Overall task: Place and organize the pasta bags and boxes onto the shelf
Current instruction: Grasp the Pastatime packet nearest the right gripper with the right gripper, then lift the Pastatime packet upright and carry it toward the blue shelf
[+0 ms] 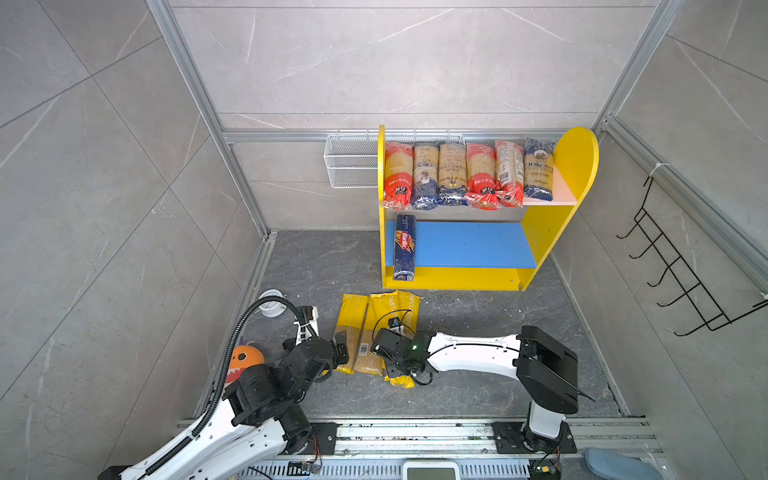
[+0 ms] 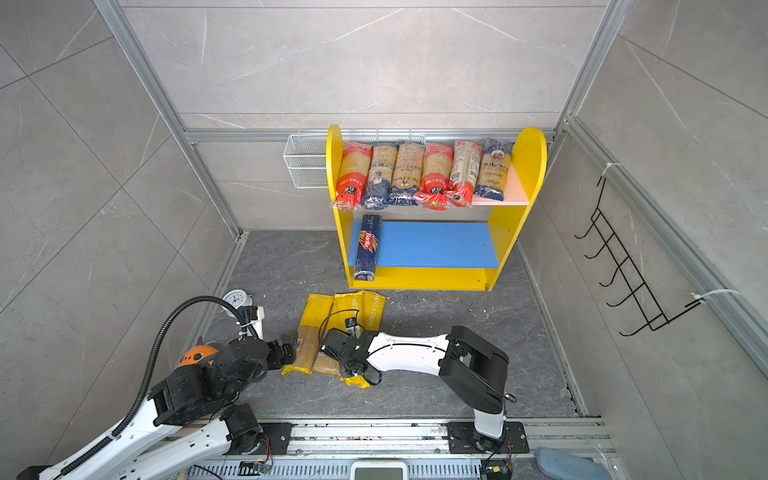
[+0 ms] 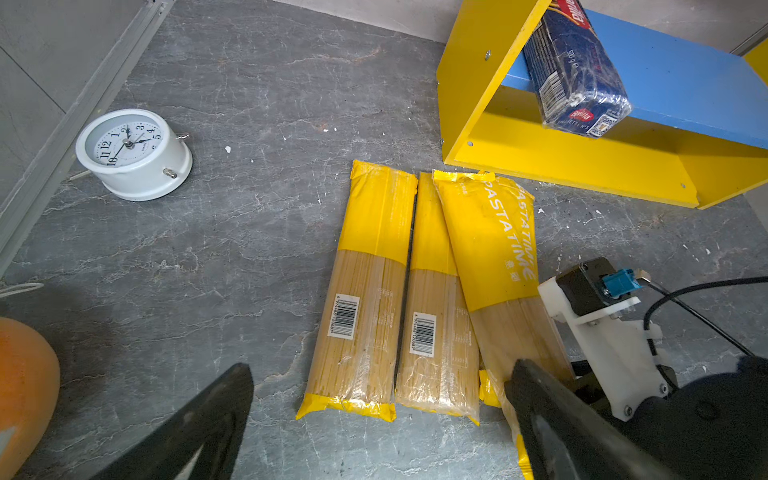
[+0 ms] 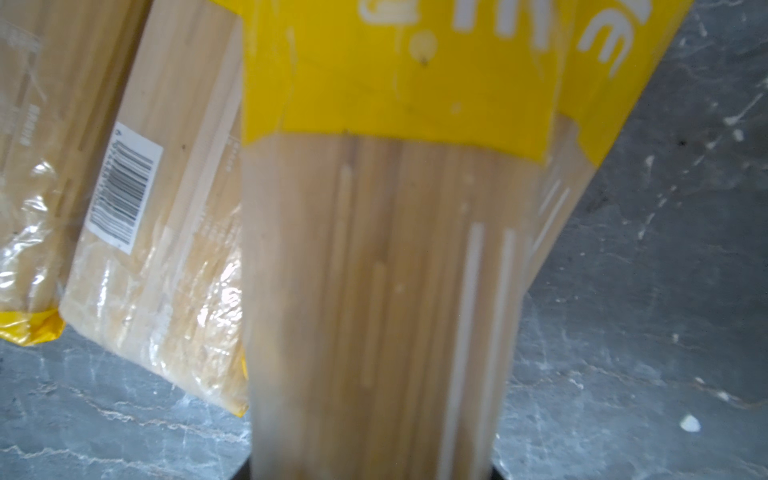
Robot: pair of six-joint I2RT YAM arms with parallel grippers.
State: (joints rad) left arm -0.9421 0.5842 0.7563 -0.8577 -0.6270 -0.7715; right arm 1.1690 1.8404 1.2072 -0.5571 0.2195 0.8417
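Plainly, PASTA TIME bag [image 3: 494,249], Barilla box [image 1: 404,248], ankara pack [image 1: 538,170]

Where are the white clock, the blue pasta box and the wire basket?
white clock [image 3: 124,143]: left wrist view, on its dial.
blue pasta box [image 1: 404,249]: a top view, on its top face.
wire basket [image 1: 351,165]: a top view, on its mesh wall.

left arm [image 1: 232,419], white shells and black joints, comes in low from the near-left corner with a black corrugated cable hose [image 1: 232,345] looped over it. left gripper [image 1: 341,350] is raised, jaws spread wide, black fingers [image 3: 199,419] angled down at the floor. right arm [image 1: 473,353]: base link upright, elbow bent, white forearm level and heading left. right gripper [image 1: 384,361] is pitched down, jaws clamped across the clear middle of a yellow-ended see-through spaghetti pack [image 4: 374,270].
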